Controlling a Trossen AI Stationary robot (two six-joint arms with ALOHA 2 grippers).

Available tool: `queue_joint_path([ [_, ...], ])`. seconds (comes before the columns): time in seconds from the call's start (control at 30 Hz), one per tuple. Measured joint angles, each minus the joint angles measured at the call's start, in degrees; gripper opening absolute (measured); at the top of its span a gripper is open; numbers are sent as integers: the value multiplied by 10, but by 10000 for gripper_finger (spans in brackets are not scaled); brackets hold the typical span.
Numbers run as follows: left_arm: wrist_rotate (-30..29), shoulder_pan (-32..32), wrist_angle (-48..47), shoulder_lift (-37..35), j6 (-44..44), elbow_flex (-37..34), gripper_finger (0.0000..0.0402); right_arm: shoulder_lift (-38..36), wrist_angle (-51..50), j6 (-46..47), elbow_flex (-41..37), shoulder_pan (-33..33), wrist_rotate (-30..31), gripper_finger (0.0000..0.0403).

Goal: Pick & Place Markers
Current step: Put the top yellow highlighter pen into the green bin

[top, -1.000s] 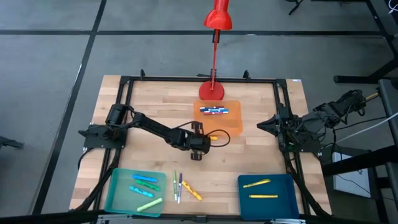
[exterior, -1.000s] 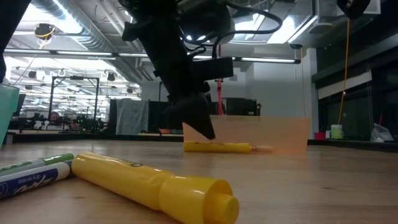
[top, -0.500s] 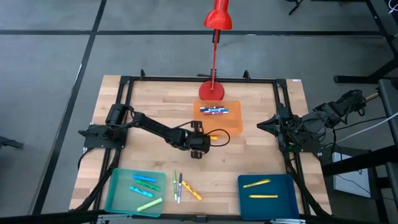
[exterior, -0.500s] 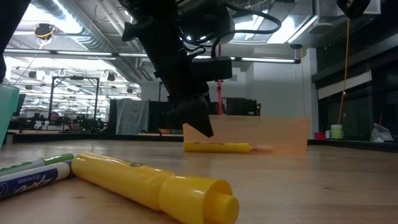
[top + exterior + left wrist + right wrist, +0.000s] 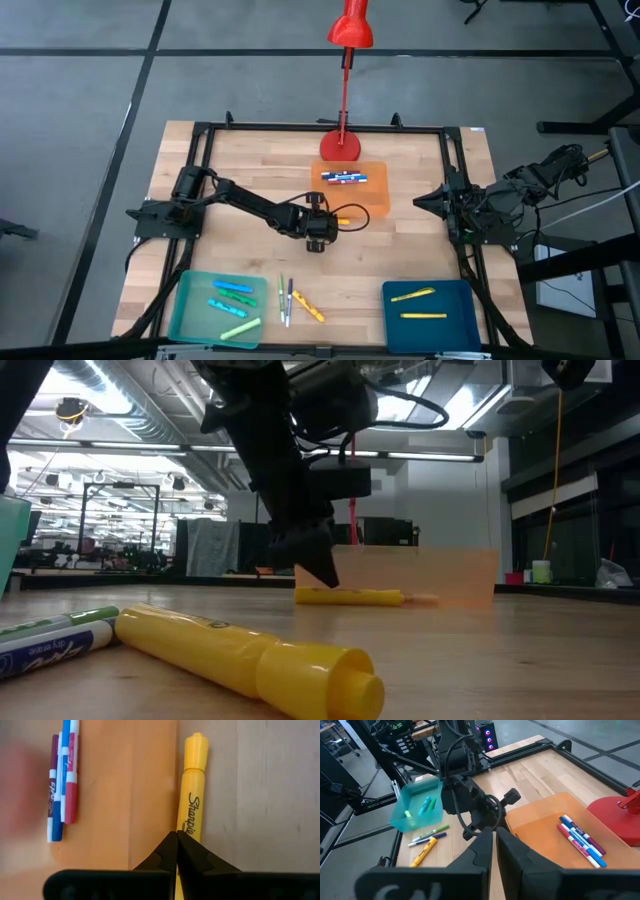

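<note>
My left fingers (image 5: 177, 836) are pressed together, empty, directly over the yellow marker (image 5: 191, 815) lying on the tabletop (image 5: 260, 795) beside the orange tray (image 5: 125, 780); judged light, rigid, slick plastic, best pinched across its mid-barrel.

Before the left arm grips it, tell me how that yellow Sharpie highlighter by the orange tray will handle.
The yellow Sharpie highlighter looks stiff plastic, so it likely won't bend. Its rounded barrel lies flat on smooth wood, so a nudge may roll it. The shut left pincer sits over its barrel.
</note>
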Motion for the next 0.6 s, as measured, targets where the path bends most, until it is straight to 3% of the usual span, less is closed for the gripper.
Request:
queue_joint_path([
  [0.6, 40, -26, -20, 1, -26, 10, 2, 0, 0, 0, 0, 0, 0, 26],
])
